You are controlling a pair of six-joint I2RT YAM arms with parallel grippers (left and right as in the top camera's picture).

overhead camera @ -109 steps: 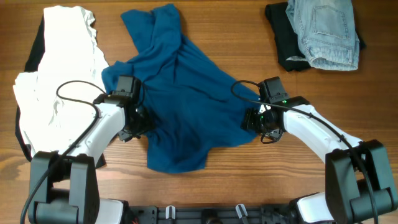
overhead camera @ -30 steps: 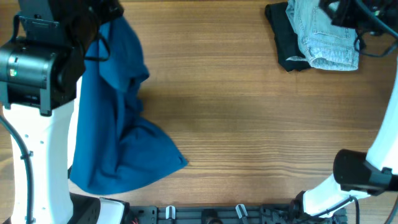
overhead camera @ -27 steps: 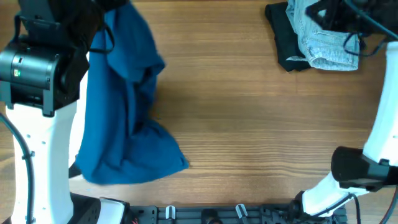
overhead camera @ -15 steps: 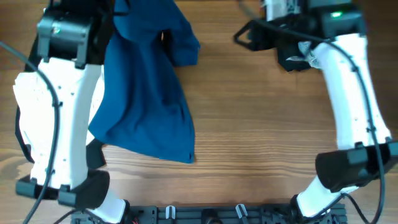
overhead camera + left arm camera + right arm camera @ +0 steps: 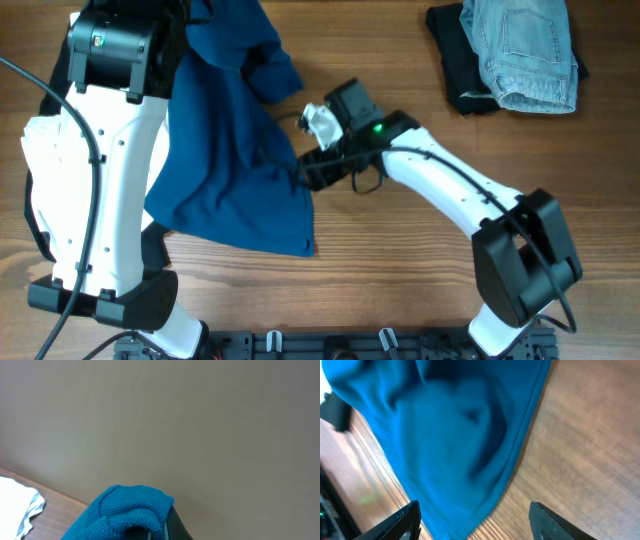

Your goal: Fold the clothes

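Note:
The deep-blue knit shirt [image 5: 235,150] hangs from my raised left gripper [image 5: 145,532], which is shut on a bunched fold of it near the table's far left. Its lower part drapes onto the wood down to a corner [image 5: 298,240]. My right gripper [image 5: 305,170] is low at the shirt's right edge, jaws open. In the right wrist view the two fingers [image 5: 402,519] stand wide apart with the shirt's hem [image 5: 515,465] ahead of and between them, nothing gripped. A white garment [image 5: 55,150] lies at the far left, partly behind the left arm.
Light-blue denim [image 5: 522,50] lies on a black garment [image 5: 462,75] at the far right corner. The left arm's tall white link [image 5: 100,200] stands over the left side. Bare wooden table [image 5: 420,290] spreads in front of and right of the shirt.
My right arm has swung from the denim at the far right down to the shirt's right edge, and its jaws have opened. The hanging shirt has swayed to the right with the left arm.

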